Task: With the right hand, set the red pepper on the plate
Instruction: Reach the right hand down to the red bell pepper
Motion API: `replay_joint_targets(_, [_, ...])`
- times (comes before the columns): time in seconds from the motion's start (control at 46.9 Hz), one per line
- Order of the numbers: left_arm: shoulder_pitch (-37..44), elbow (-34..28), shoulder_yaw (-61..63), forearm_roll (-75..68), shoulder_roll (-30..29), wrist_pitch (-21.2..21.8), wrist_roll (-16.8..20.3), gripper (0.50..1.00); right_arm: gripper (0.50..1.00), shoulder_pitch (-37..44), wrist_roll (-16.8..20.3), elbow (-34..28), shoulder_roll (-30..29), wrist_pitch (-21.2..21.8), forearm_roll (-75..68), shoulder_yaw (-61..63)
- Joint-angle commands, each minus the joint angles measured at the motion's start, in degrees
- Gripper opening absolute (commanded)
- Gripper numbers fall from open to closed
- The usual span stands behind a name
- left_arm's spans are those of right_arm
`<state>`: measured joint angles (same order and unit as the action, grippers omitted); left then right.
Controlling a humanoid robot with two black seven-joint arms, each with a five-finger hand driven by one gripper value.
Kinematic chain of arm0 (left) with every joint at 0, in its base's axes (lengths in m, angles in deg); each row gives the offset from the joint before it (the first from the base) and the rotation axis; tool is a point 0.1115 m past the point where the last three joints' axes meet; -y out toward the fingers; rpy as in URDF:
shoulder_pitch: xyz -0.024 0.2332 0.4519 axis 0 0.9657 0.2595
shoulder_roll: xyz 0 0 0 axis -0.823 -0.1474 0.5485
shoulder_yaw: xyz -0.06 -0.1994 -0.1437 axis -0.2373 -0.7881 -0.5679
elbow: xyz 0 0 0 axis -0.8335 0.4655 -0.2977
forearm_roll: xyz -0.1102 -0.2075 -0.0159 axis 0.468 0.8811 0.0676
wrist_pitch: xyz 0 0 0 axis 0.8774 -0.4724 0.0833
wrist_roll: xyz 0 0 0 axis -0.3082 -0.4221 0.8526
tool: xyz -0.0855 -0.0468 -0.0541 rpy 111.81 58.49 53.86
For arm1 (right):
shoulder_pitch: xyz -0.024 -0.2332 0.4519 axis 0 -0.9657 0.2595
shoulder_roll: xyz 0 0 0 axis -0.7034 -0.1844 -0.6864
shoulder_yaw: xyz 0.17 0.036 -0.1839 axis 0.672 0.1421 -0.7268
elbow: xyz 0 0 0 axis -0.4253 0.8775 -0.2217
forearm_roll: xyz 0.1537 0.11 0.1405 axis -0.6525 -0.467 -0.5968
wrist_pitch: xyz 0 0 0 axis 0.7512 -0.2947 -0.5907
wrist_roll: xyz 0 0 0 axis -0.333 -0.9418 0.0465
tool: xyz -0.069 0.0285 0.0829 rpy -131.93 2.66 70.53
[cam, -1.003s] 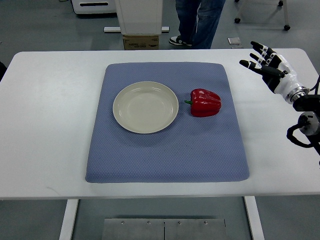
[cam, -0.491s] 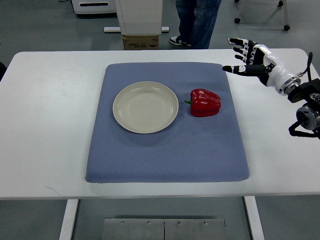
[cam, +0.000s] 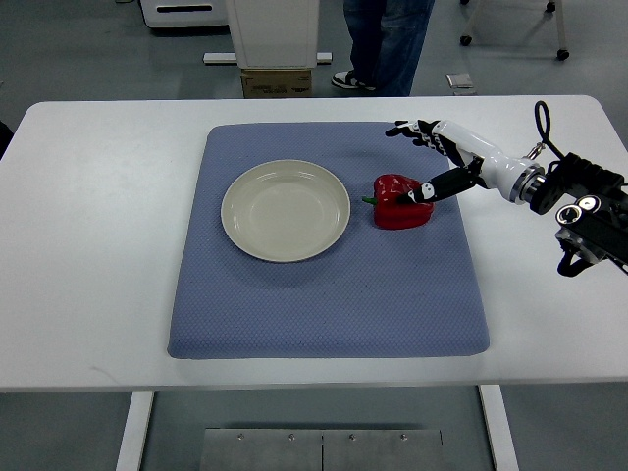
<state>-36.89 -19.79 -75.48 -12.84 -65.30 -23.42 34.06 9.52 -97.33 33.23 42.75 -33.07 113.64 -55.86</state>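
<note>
White table (cam: 88,245) fills my overhead view, standing on a grey floor, with a blue mat (cam: 324,294) laid square across its middle. On the mat's left half sits a round cream plate (cam: 286,210), bare inside. Just to its right, apart from the rim, lies the red pepper (cam: 397,203), its green stem pointing at the plate. My right hand (cam: 439,159) comes in from the right edge on a white and black forearm and is over the pepper's right side. Its fingers (cam: 410,129) are spread wide, stretched past the pepper's far side, while the thumb tip is over the pepper's middle; nothing is gripped. Beyond the table's far edge I see a person's legs (cam: 388,39) in jeans, a cardboard box (cam: 277,82) and a white cabinet base (cam: 275,29).
</note>
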Motion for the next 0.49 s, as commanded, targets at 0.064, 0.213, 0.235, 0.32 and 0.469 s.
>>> replay_joint_targets(0.064, [0.0, 0.0, 0.0, 0.0, 0.0, 0.0, 0.0, 1.0, 0.981, 1.25, -0.1, 0.05, -0.18, -1.1, 2.61, -3.69])
replay_joint_targets(0.213, [0.0, 0.0, 0.0, 0.0, 0.0, 0.0, 0.0, 1.0, 0.981, 2.39, -0.01, 0.22, -0.53, -2.68, 3.93, -6.41])
replay_joint_targets(0.235, [0.0, 0.0, 0.0, 0.0, 0.0, 0.0, 0.0, 1.0, 0.981, 2.57, -0.01, 0.31, -0.62, -2.95, 3.94, -6.76])
replay_joint_targets(0.32, [0.0, 0.0, 0.0, 0.0, 0.0, 0.0, 0.0, 1.0, 0.981, 3.1, 0.17, 0.57, -1.49, -3.83, 4.02, -7.91])
replay_joint_targets(0.469, [0.0, 0.0, 0.0, 0.0, 0.0, 0.0, 0.0, 1.0, 0.979, 3.18, 1.04, 1.54, -2.81, -5.41, 4.02, -8.44])
